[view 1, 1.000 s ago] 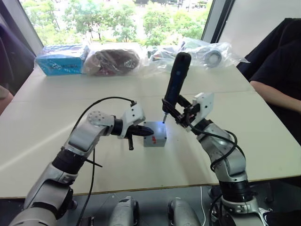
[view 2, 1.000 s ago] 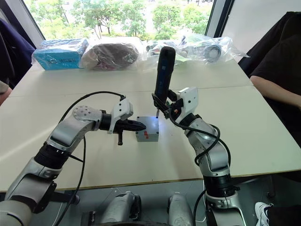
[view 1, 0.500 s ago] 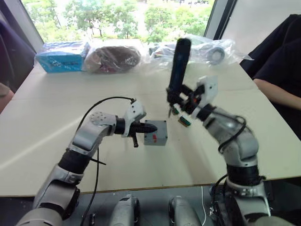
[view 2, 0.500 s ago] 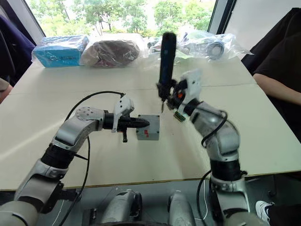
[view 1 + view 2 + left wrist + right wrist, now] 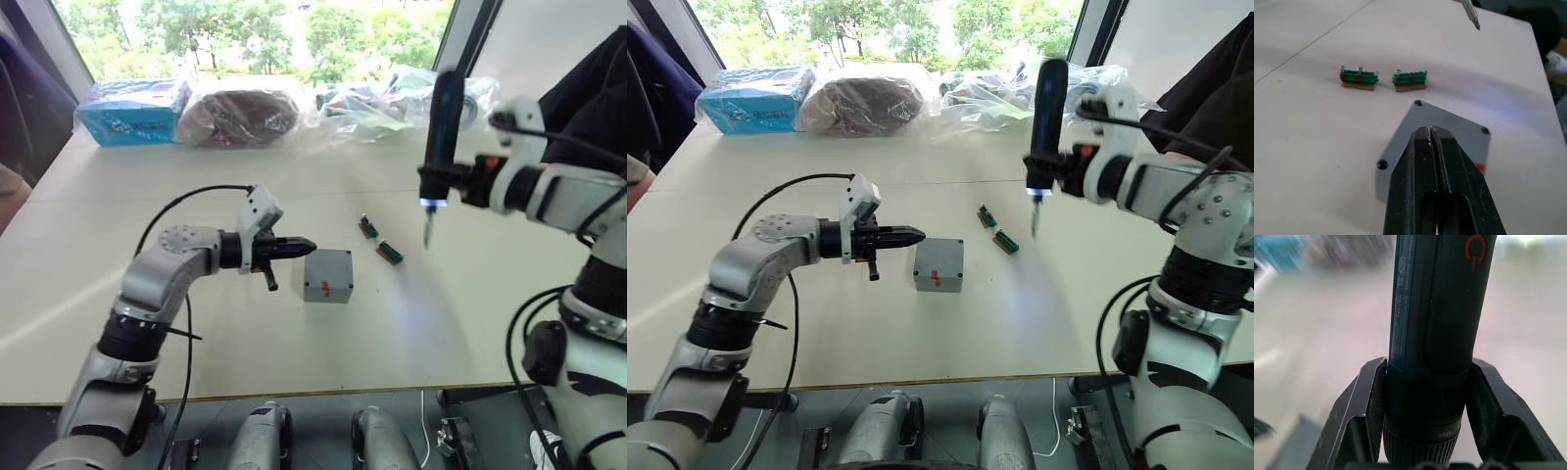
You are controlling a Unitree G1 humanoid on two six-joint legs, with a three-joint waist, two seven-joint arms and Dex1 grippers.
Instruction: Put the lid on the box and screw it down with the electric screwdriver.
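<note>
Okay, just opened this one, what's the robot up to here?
It is closing up a small grey box on the table. The lid already sits on it, with screws in the corners that show. The right gripper grips the electric screwdriver upright in the air, off to the box's right past two small green circuit pieces, its tip light on. The left gripper, fingers shut and empty, points at the box from its left.

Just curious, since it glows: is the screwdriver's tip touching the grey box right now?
No, the electric screwdriver hangs in the air off to the right of the box, past the green circuit pieces.
</note>
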